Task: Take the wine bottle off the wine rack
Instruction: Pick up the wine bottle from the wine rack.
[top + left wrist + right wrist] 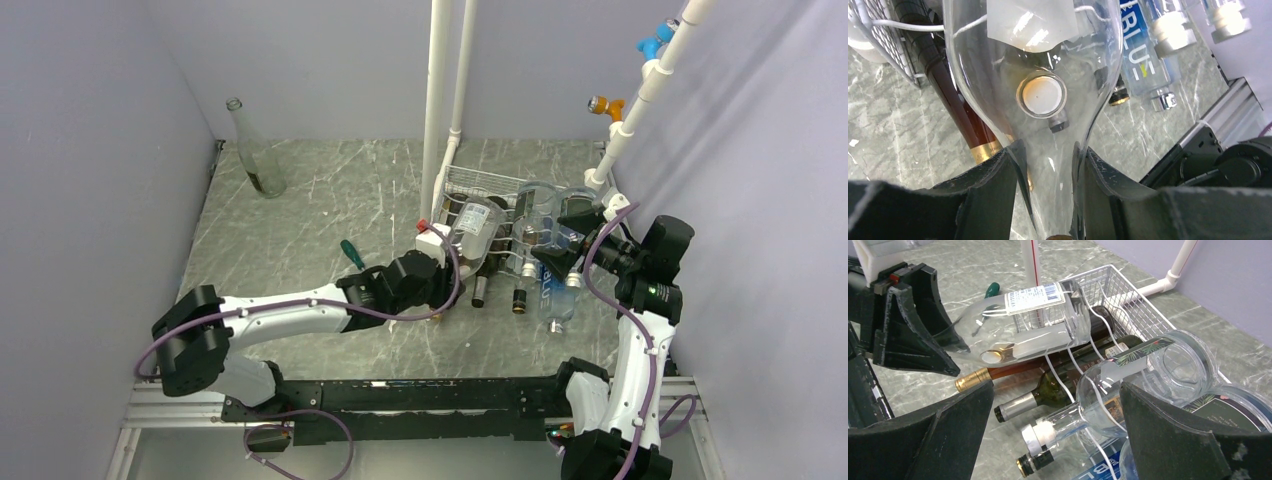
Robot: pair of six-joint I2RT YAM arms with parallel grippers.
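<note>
Fingers of the left gripper (1050, 165) sat nearest the lens, pressed in on either side of a clear glass neck. They were pinching the wine bottle (1040, 60) by its neck, and no gap showed between finger and glass in the wrist view.

Bottle position: on its side on the top tier of the wine rack (478, 183), at the rack's left end as seen from the arms. Its base pointed toward the rack's grid back and its neck stuck out past the rack's front. White wires crossed under the body, so it was not yet free of the tier.

Key relation: the bottle's long axis ran straight from the left gripper into the rack, neck end nearest the arm. My judgement is that the coming move called for a pull back along that axis, away from the rack's front, perhaps with a slight lift to clear the scalloped wire. A sideways drag would likely have snagged.

Under the held bottle, on the lower tier, lay a brown bottle (955, 100) with a gold cap.

At the rack's right end the right gripper (1057, 390) hung spread wide and gripping nothing. A floral-labelled bottle (1148, 375) lay beyond its fingers. The left arm was clearly the nearer one — already on the target.
</note>
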